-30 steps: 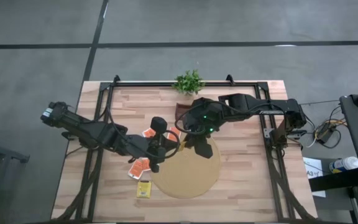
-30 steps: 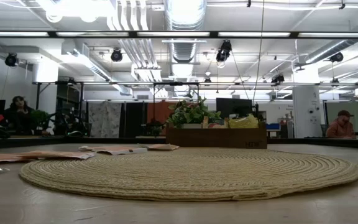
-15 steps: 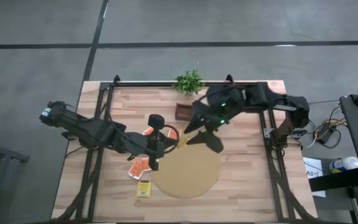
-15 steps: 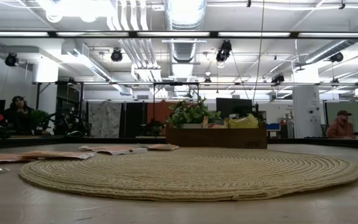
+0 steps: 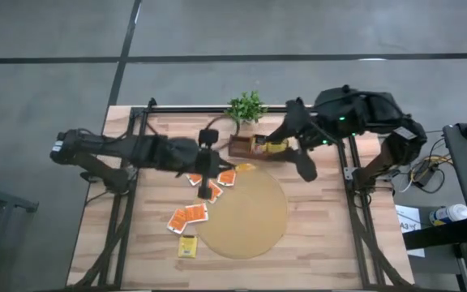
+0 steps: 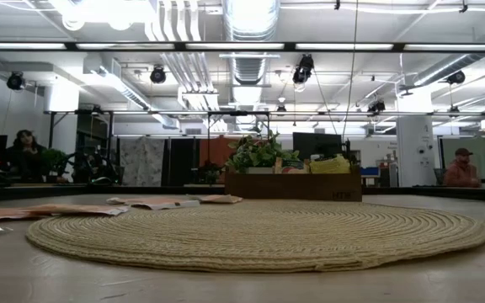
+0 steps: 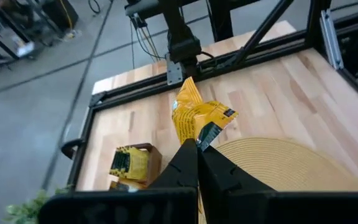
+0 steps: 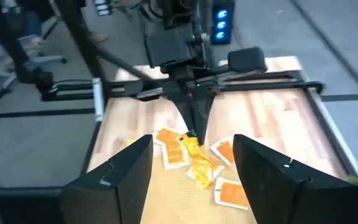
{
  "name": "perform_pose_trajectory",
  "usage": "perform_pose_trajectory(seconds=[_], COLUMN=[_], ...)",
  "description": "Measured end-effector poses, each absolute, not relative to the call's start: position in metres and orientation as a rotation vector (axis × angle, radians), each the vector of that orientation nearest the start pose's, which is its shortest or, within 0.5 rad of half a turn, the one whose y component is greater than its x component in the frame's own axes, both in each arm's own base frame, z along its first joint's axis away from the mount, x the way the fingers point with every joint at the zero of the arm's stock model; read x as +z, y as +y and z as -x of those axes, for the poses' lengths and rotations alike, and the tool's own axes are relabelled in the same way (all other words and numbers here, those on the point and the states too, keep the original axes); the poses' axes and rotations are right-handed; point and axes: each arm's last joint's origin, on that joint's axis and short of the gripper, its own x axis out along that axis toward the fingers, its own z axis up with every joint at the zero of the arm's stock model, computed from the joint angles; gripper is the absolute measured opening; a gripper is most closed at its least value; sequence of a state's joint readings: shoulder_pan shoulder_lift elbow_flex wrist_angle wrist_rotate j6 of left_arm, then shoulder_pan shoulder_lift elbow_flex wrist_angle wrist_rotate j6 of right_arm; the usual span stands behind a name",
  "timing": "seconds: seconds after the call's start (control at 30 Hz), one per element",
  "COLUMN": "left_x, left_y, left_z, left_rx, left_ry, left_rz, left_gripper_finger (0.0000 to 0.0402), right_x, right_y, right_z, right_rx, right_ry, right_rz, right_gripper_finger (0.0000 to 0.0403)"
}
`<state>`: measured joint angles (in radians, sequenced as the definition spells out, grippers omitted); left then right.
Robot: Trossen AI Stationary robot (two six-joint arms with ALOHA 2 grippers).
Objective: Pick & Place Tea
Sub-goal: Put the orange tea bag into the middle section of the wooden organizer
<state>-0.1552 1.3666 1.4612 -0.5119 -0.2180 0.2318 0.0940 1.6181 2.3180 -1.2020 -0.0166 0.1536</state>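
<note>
My left gripper [image 7: 194, 149] was clenched on a yellow tea packet [image 7: 199, 118], a flat, crinkled foil-like square with a dark mark, which stood up from between my two dark, tapering fingers. From above, that gripper [image 5: 217, 177] hung over the far edge of the round woven mat [image 5: 254, 223], and the same packet [image 8: 194, 151] dangled from it above the loose packets.

My right gripper [image 8: 191, 171] was released, its broad matte fingers [image 8: 120, 171] partly spread with nothing between them. It was raised near the far side of the table [image 5: 331, 243], close to the brown wooden box [image 5: 244, 147].

That rectangular box held more yellow packets [image 5: 272, 146], standing on edge, beside the small leafy green plant [image 5: 246, 106]. In the left wrist view the box [image 7: 143, 163] showed a bundle of yellow packets [image 7: 129, 163] inside.

Orange-red packets with white edging [image 5: 187, 216] lay flat on the pale planked wood to the left of the mat, several more [image 5: 227, 177] near my left gripper, and a single yellow packet [image 5: 186, 246] lay nearest the front edge. The mat [image 6: 259, 231] was coiled tan rope, ridged in rings, lying flat.
</note>
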Motion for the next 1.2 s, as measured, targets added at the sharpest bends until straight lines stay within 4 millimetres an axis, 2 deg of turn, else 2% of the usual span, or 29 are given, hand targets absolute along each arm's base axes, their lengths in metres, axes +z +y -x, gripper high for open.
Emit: perform_pose_trajectory(seconds=[0.13,0.37,0.67,0.83,1.2], left_x=[0.406,0.402,0.379,0.379,0.375], left_y=[-0.016,0.029,0.075,0.097,0.135], left_z=[-0.293,-0.294,-0.31,-0.326,-0.373], left_rx=[-0.009,0.007,-0.012,-0.064,-0.121], left_ry=[0.418,0.437,0.524,0.527,0.65], left_rz=[-0.25,-0.182,-0.11,-0.062,-0.063], left_gripper_finger=[0.0,0.0,0.0,0.0,0.0], right_x=[0.528,0.523,0.514,0.508,0.5], right_y=[0.023,0.021,0.019,0.019,0.018], right_z=[-0.251,-0.238,-0.23,-0.229,-0.231], right_rx=[0.037,0.018,-0.033,-0.039,-0.061], right_ry=[0.49,0.52,0.552,0.573,0.6], right_rz=[-0.125,-0.12,-0.1,-0.097,-0.071], right_gripper_finger=[0.0219,0.0219,0.0219,0.0219,0.0219])
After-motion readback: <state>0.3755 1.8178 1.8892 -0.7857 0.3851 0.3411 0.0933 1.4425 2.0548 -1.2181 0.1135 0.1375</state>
